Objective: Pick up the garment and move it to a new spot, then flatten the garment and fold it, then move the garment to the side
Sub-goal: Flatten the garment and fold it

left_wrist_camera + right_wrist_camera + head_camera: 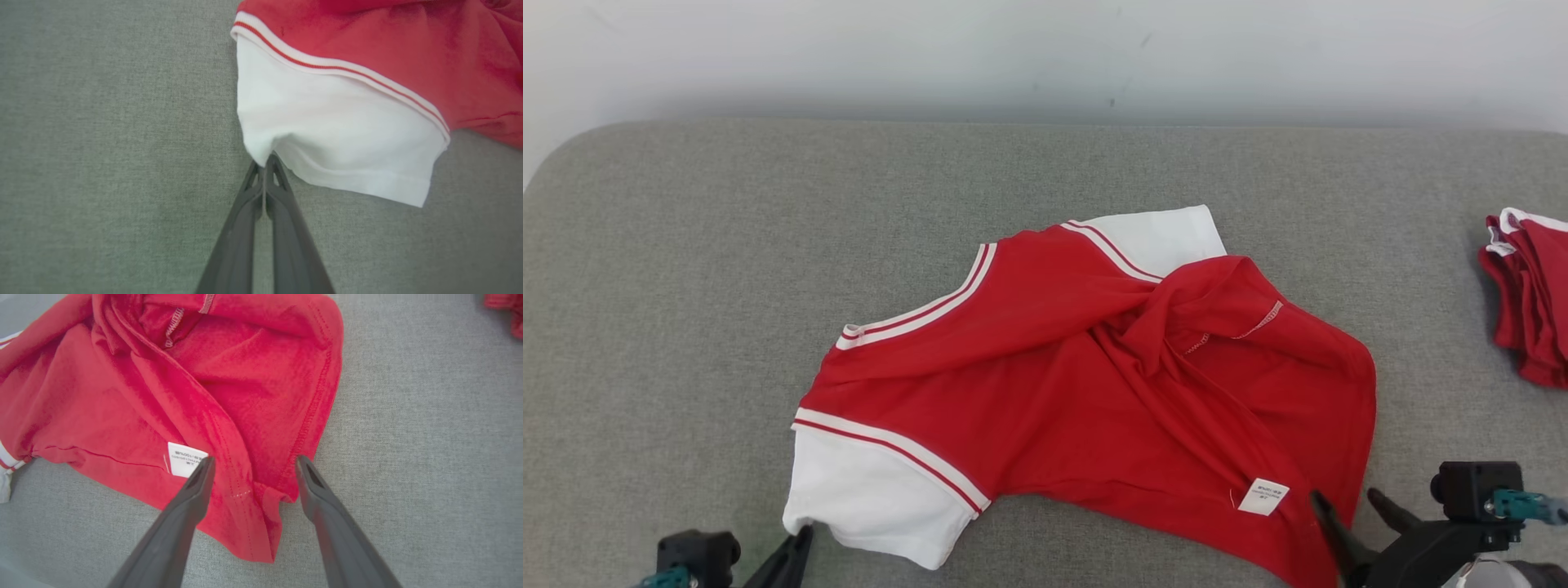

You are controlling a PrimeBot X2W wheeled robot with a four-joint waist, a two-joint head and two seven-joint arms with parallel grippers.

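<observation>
"Pinching shut on the outer corner of the white sleeve [327, 134], your left jaws have cloth bunched at their tips. That gives you one anchor on the garment [1078, 384], which lies on the worktop [686, 245] between your two arms."

"And your right jaws?"

"Wide apart, holding nothing. You have them straddling the red hem corner [265, 522], with the care label [186, 457] just beside one finger [192, 490]. My guess is that a grip at each end lets you lift it without bunching it further."

"Which way does it lie for you?"

"Its long axis runs from your left jaws across to your right jaws. One sleeve and the neckline [923, 314] sit at the left-jaws end and the hem at the right. The middle is twisted, with part of the hem flipped over. The other red pile [1531, 294] sits well beyond your right jaws, apart."
</observation>
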